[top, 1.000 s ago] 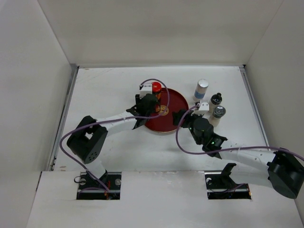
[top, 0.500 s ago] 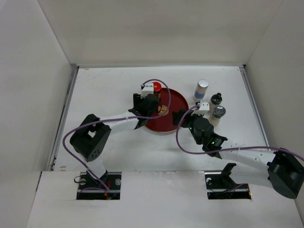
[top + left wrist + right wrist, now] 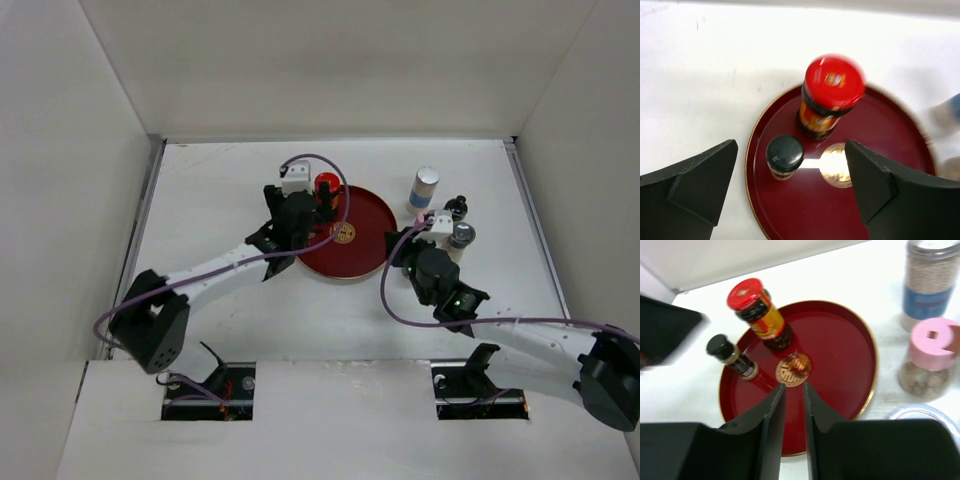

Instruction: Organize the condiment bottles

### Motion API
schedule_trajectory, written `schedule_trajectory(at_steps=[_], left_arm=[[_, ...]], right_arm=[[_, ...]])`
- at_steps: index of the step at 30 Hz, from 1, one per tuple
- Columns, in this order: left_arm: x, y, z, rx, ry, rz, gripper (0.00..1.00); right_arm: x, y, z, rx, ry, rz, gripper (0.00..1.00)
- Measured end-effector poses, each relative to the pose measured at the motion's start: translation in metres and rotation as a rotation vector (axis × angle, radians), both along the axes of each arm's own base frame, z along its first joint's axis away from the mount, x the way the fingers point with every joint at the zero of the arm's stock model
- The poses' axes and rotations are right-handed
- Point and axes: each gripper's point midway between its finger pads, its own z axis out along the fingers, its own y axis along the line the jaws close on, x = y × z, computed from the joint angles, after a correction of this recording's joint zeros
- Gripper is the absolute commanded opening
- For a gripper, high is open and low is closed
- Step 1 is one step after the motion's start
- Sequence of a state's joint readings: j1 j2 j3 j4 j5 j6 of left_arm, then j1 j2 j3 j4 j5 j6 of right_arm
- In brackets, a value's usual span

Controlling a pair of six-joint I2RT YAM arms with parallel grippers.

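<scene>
The round dark-red tray [image 3: 362, 222] holds a red-capped jar [image 3: 327, 184] and a small black-capped jar [image 3: 785, 155], both upright. My left gripper [image 3: 312, 212] hangs open over the tray's left side, with the black-capped jar below the gap between its fingers [image 3: 695, 185] and untouched. My right gripper [image 3: 792, 386] is shut on nothing, high over the tray's near right edge. Right of the tray stand a white bottle with a blue band [image 3: 425, 187], a pink-capped jar [image 3: 932, 347], a black-capped bottle [image 3: 457, 208] and a silver-capped jar [image 3: 462, 236].
White walls enclose the table on three sides. The tray's gold emblem [image 3: 793, 369] lies just beyond my right fingertips. The four bottles cluster close beside my right wrist. In the right wrist view the left gripper [image 3: 665, 330] sits left of the tray.
My left gripper has opened and risen, leaving the jars standing on the tray. My right gripper has gone from open to shut and shifted slightly right.
</scene>
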State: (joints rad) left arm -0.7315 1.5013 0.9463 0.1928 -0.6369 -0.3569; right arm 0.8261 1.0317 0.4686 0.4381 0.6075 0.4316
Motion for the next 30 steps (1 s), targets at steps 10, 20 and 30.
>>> schedule_trajectory(at_steps=[10, 20, 30], left_arm=[[-0.042, 0.045, 0.051, -0.252, -0.243, 0.012, 0.89], [-0.057, 0.082, -0.027, -0.293, -0.155, 0.101, 0.89], [-0.056, 0.090, -0.026, -0.368, -0.195, 0.130, 0.89]], right_arm=[[-0.016, -0.061, -0.010, -0.073, 0.077, -0.220, 0.95], [-0.026, -0.097, -0.058, -0.218, 0.302, -0.323, 0.99], [-0.010, -0.098, -0.090, -0.232, 0.412, -0.293, 0.89]])
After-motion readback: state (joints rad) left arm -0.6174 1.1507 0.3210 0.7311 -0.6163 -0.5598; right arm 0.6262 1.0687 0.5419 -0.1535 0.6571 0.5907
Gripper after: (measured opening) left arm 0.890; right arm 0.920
